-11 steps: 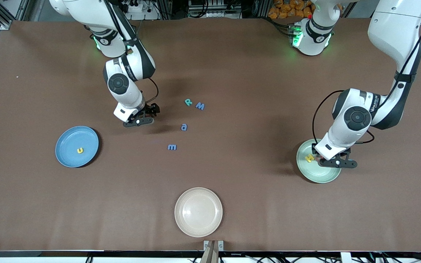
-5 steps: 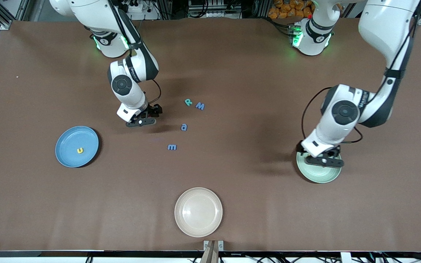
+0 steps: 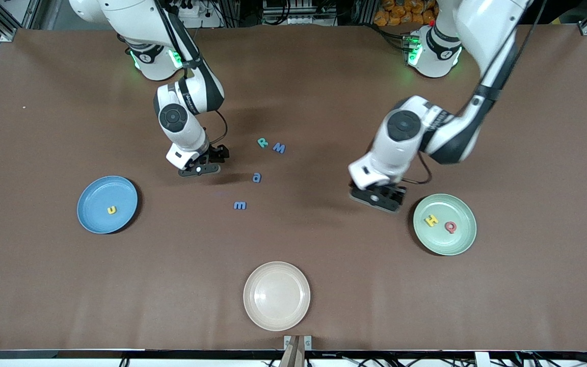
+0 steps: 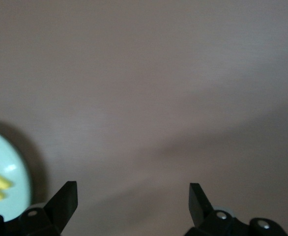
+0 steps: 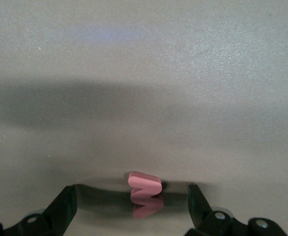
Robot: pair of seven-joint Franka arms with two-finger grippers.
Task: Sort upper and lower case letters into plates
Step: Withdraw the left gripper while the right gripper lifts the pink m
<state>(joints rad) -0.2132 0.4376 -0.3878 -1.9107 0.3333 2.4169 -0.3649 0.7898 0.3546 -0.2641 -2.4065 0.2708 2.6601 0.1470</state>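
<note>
Brown desk (image 3: pixel 324 285): yellow H (image 3: pixel 431 220) and red Q (image 3: pixel 450 227) are held in the mint plate (image 3: pixel 464 244). Left gripper (image 3: pixel 378 198) jaws are spread, empty; right gripper (image 3: pixel 201 168) jaws are parted around a pink letter (image 5: pixel 144 184).

Red m (image 5: pixel 144 187): hidden under right gripper (image 3: pixel 199 168) in front view, lower half hazy in right wrist view; mint plate (image 4: pixel 4 169) cut off at left wrist view's edge.

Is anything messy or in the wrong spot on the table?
Nothing is spilled or broken. The yellow H and red Q lie in the green plate, the yellow u in the blue plate. The cream plate holds no letters.
</note>
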